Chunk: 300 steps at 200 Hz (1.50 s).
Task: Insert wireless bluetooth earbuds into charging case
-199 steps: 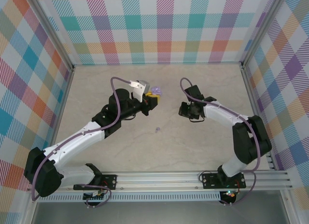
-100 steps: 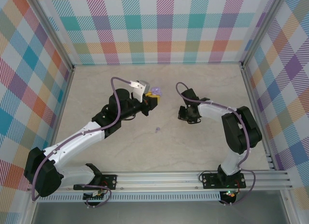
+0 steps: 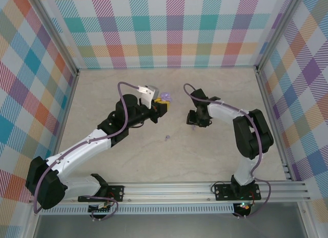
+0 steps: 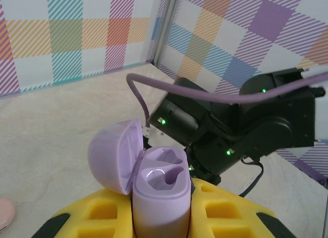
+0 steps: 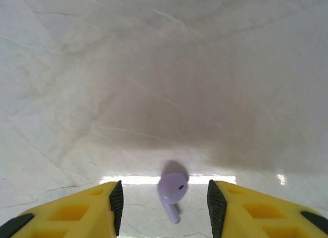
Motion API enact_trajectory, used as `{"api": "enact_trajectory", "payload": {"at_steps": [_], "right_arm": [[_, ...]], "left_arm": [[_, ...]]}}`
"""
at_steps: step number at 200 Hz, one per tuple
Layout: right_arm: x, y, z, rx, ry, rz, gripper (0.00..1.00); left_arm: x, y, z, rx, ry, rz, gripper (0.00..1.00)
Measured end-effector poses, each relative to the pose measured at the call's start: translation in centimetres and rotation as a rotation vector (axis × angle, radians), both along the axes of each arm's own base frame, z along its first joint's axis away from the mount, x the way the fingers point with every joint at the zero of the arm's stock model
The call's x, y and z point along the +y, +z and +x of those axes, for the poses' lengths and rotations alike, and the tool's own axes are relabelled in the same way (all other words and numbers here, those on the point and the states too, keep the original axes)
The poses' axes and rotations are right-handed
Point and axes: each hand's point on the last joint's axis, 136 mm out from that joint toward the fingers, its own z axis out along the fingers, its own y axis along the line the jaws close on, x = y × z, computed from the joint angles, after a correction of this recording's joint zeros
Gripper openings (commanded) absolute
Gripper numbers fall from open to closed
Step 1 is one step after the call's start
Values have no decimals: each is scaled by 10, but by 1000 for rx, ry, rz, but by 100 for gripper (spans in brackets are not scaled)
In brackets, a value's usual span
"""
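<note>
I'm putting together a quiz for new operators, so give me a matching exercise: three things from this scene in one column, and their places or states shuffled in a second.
Things:
1. pale lilac plastic charging case
2. small lilac earbud with a short stem
3. second tiny lilac earbud

Places or states:
A. lies alone on the beige table, gripped by nothing
B. lid open, clamped in the left claw
C. between the spread yellow fingers of the right claw, touching neither

Pairs: 1-B, 2-C, 3-A

Charging case [image 4: 156, 184]: lilac, upright, clamped in the left claw [image 4: 161, 220] at 6 o'clock.
Lid [image 4: 114, 157]: hinged open toward 9 o'clock.
Right arm [image 4: 241, 130]: black, beyond the case, at 2 o'clock.
</note>
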Motion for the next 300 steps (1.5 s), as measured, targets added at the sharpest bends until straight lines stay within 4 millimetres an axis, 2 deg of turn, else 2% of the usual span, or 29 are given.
{"api": "enact_trajectory", "payload": {"at_steps": [20, 41, 91, 196, 300], "right_arm": [[3, 5, 8, 51, 53, 7, 48], [4, 1, 12, 110, 98, -4, 47], [2, -7, 0, 255, 147, -17, 43], [1, -14, -9, 341, 144, -31, 38], [1, -22, -8, 359, 142, -40, 34]], "left_arm": [[0, -2, 0, 3, 0, 2, 11], [0, -2, 0, 3, 0, 3, 11], [0, -2, 0, 4, 0, 3, 11], [1, -3, -1, 5, 0, 4, 11], [1, -4, -1, 5, 0, 4, 11]]}}
